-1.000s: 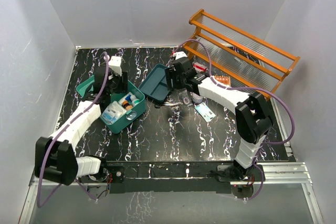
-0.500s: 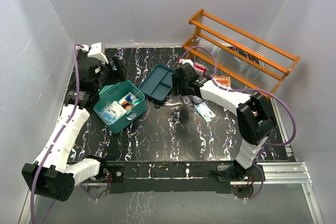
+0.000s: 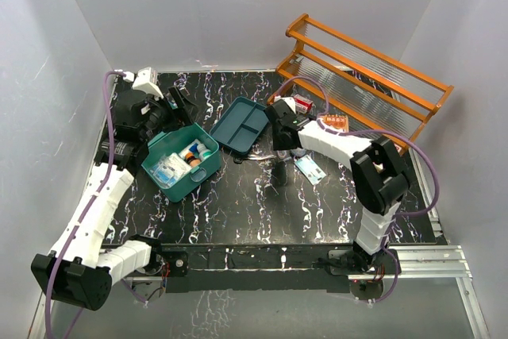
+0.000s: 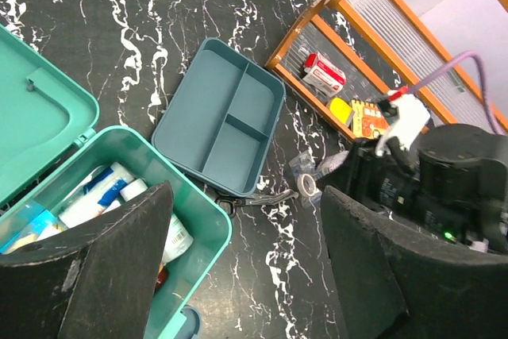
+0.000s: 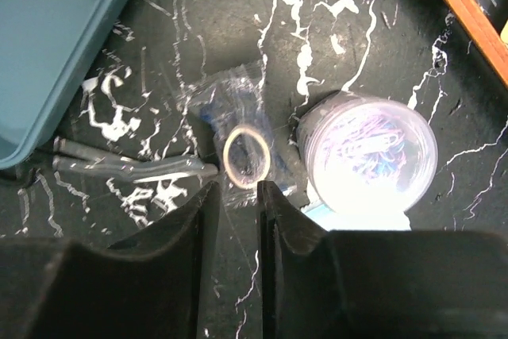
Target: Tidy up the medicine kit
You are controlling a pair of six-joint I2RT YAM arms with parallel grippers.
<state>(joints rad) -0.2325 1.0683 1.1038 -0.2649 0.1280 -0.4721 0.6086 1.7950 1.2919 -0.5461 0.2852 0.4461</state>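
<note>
The teal-green rounded plastic medicine kit (image 3: pixel 197 175) stands open on the left part of the black, white-veined bench (image 3: pixel 262 204), with packets and small bottles inside it; its darker teal compartmented insert tray (image 3: pixel 244 125) lies on the bench just to the right of it, apart from the box. In the top view the left arm covers the kit's hinged lid; the left wrist view shows that lid (image 4: pixel 32 109) thrown back beside the box. The left gripper (image 3: pixel 176 99) hangs over the far left of the bench behind the kit; the left wrist view shows its jaws spread wide and released. The right gripper (image 5: pixel 238 194) is low over the bench between the tray and the orange wooden slatted rack (image 3: pixel 361 77); the top view hides its jaws under the wrist, while the right wrist view shows them drawn to a narrow gap at the near edge of a small clear plastic bag (image 5: pixel 238 136) holding a pale ring (image 5: pixel 246 156); whether they pinch the bag I cannot tell. That view shows most closely a clear round tub of coloured paper clips (image 5: pixel 369 152) just beside the bag on its right, and a thin metal tool (image 5: pixel 127 168) on its left by the tray's corner. The left wrist view gives the rack's lower shelf most plainly: a red-and-white carton (image 4: pixel 324 75), a yellow item (image 4: pixel 341 109) and an orange packet (image 4: pixel 369 117).
</note>
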